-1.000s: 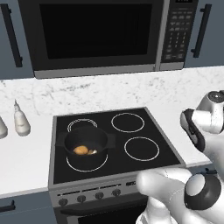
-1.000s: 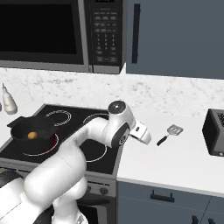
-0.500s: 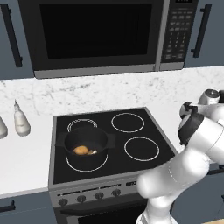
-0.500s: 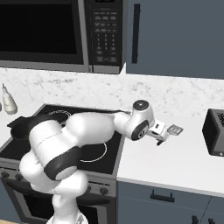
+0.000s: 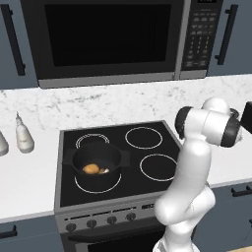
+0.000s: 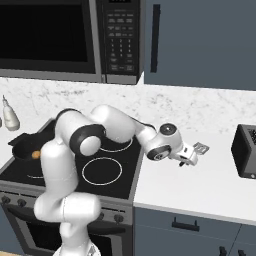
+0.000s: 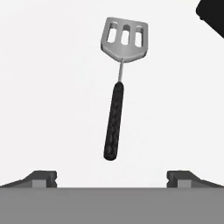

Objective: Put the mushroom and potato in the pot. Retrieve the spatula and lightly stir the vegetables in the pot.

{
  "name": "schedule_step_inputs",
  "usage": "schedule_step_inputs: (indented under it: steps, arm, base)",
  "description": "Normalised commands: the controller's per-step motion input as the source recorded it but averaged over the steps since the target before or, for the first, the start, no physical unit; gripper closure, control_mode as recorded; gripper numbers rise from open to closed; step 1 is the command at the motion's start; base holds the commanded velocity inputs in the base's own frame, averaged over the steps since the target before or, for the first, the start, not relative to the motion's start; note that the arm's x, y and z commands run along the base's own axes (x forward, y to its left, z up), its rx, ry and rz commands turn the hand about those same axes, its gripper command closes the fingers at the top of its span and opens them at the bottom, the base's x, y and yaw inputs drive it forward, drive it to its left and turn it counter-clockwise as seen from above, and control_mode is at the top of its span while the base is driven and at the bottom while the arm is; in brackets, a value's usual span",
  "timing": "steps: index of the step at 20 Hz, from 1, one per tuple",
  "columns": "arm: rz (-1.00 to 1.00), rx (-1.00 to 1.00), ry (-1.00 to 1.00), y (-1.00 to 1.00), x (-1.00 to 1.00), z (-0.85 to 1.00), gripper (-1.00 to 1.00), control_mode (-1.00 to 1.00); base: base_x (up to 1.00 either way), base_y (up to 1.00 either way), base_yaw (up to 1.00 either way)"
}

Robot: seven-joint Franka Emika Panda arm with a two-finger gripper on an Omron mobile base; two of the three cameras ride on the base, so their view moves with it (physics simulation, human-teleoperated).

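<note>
On the stove, far left: pot (image 5: pixel 97 164) sits on the front left burner of the stove (image 5: pixel 147 147), dark, with short side handles.
Inside the pot: potato (image 5: pixel 90 169), an orange-tan lump, with the mushroom (image 5: pixel 103 171), a tiny pale piece, just beside it.
Counter to the right of the stove: spatula (image 7: pixel 119 83) lies flat on the white counter (image 6: pixel 210 180), not held.
Spatula axis: in the hand view, long axis runs away from the gripper; black handle nearest, slotted silver head at the far end.
Gripper: gripper (image 7: pixel 112 177) hovers just short of the handle's end, fingertips (image 7: pixel 41 178) spread wide apart, clasping nothing.
Far right: dark toaster (image 6: pixel 245 150) on the counter, well apart from the spatula.
</note>
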Motion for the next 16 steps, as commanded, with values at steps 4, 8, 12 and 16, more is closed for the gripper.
schedule_step_inputs:
  steps: [4, 8, 12, 16]
  arm:
    - [0.00, 0.00, 0.05, -0.26, 0.34, -0.17, -1.00, -1.00]
    - [0.00, 0.00, 0.11, -0.10, 0.30, -0.21, -1.00, -1.00]
    - [-0.01, 0.00, 0.08, -0.03, 0.46, -0.13, -1.00, -1.00]
    - [-0.02, 0.00, 0.05, 0.00, 0.48, 0.00, -1.00, -1.00]
  base:
    - [0.00, 0.00, 0.00]
    - [0.00, 0.00, 0.00]
    - [0.00, 0.00, 0.00]
    - [0.00, 0.00, 0.00]
